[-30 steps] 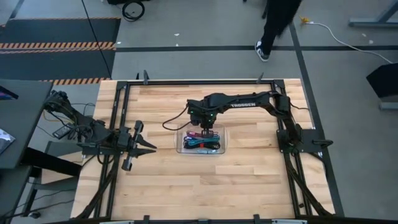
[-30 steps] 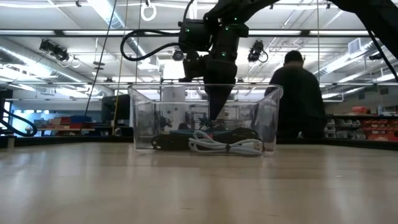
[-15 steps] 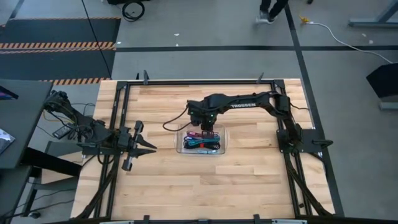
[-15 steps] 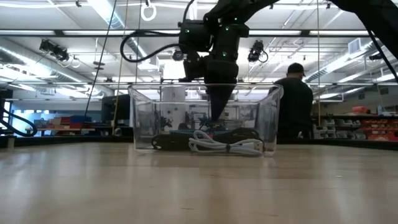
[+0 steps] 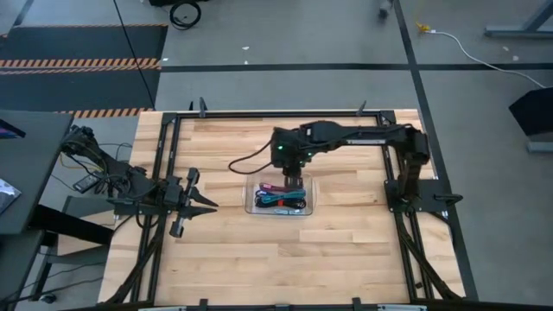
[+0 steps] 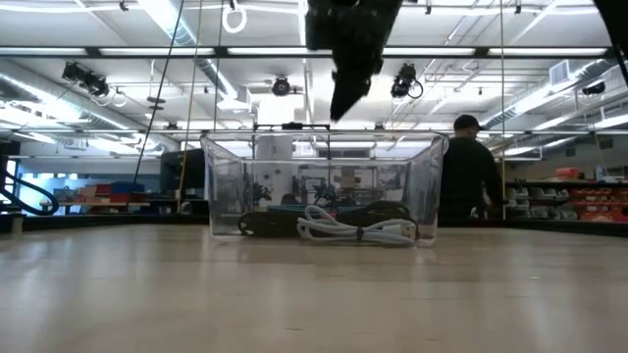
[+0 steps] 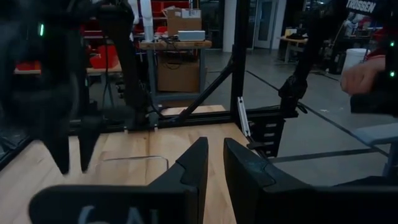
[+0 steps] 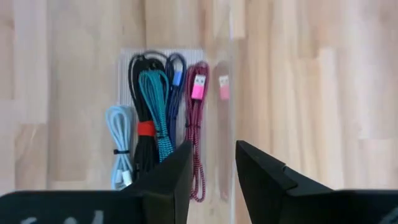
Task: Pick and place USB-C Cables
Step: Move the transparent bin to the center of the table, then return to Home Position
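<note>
Both arms are dark, built of slim jointed segments. The right arm [image 5: 346, 134] carries a small green light near its wrist and a black cable looping off it. The left claw [image 7: 211, 165] has two black, wedge-shaped fingers [image 7: 194, 167] above a pale-marked housing.

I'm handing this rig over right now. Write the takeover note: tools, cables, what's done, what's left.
Right tool: open and empty, hanging above the clear tray.
Left tool: parked at the table's left side, nothing held, fingers nearly together.
Cables: the pale blue cable, black-and-red cable, teal cable, purple cable and maroon cable all lie side by side in the tray.
Done: all five cables are in the tray.
Left: no cable seen outside the tray; probably just bring the right arm home.
</note>
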### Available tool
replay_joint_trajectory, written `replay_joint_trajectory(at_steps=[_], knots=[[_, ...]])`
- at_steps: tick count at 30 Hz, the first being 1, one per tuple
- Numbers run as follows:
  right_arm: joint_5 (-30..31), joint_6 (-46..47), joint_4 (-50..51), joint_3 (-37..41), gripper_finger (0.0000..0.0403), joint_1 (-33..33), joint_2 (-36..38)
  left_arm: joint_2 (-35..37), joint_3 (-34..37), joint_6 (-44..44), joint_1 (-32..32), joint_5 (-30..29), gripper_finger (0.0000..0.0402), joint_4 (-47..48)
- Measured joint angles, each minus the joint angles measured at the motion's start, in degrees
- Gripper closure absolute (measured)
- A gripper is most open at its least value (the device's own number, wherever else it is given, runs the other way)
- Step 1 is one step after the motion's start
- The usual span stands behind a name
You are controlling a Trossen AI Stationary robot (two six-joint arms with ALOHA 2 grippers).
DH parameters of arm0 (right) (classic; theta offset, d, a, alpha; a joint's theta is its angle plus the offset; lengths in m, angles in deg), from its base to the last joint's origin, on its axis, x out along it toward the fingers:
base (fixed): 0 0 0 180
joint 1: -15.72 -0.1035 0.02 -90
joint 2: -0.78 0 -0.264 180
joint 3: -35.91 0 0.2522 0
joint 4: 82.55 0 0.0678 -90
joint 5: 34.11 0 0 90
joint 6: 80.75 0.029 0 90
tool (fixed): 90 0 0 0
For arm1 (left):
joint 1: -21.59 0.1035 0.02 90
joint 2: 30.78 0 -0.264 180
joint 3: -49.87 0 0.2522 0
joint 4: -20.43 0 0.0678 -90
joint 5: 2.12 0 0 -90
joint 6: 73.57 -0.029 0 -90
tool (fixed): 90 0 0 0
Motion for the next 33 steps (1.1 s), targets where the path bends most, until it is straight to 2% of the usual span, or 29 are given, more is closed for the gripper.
replay_joint_trajectory(at_steps=[8,25,33], knots=[[1.4,3.7,0.3,0.0,0.0274,-1.6,7.3,0.0,0.0,0.6,0.0,0.0,0.0345,0.3],[1.1,8.6,2.8,0.0,0.0275,-10.7,16.9,0.0,0.0,2.6,0.0,0.0,0.0346,2.3],[7.7,12.4,2.2,0.2,0.0293,-16.7,25.6,0.1,0.0,2.2,0.0,-5.1,0.0358,1.3]])
